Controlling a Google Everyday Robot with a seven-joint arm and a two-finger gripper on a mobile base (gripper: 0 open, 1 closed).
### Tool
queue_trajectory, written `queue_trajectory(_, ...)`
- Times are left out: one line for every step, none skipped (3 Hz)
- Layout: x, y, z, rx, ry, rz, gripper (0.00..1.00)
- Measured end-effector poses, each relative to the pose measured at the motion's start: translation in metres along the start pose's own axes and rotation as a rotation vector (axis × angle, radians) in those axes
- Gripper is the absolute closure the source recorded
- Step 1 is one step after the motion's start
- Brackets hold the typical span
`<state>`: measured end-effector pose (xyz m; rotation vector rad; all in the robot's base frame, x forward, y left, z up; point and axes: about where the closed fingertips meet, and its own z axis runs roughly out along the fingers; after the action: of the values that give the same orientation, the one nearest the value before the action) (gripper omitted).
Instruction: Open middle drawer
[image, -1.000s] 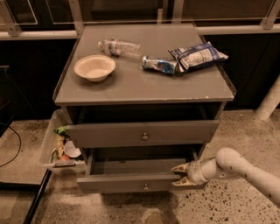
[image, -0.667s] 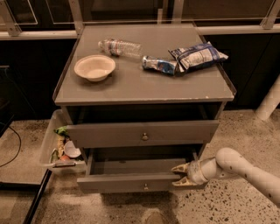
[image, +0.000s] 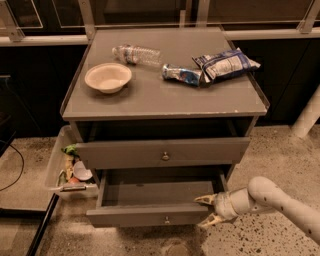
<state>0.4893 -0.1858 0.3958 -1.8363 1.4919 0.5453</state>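
Gripper (image: 206, 212) low at cabinet's right side, fingers spread wide about right end of middle drawer (image: 145, 216), which stands well out. I judge a straight, level pull best, no skew. Front flat, matte grey; small round knob (image: 166, 220) left of gripper. Above: shallow bowl (image: 108, 77), crinkled plastic bottle (image: 136, 53), glossy chip bag (image: 225, 64).

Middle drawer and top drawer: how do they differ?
The middle drawer is pulled far out; the top drawer only slightly. The middle drawer's front is as wide as the top drawer's. The tool sits at the middle drawer's right end, away from the top drawer. Both: grey, one centre knob.
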Motion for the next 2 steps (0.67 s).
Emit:
queue_trajectory(-0.004,0.027,-0.004,-0.003,-0.033,0.000,0.61)
queue_trajectory(-0.011,0.046,-0.012,0.002,-0.047,-0.013,0.84)
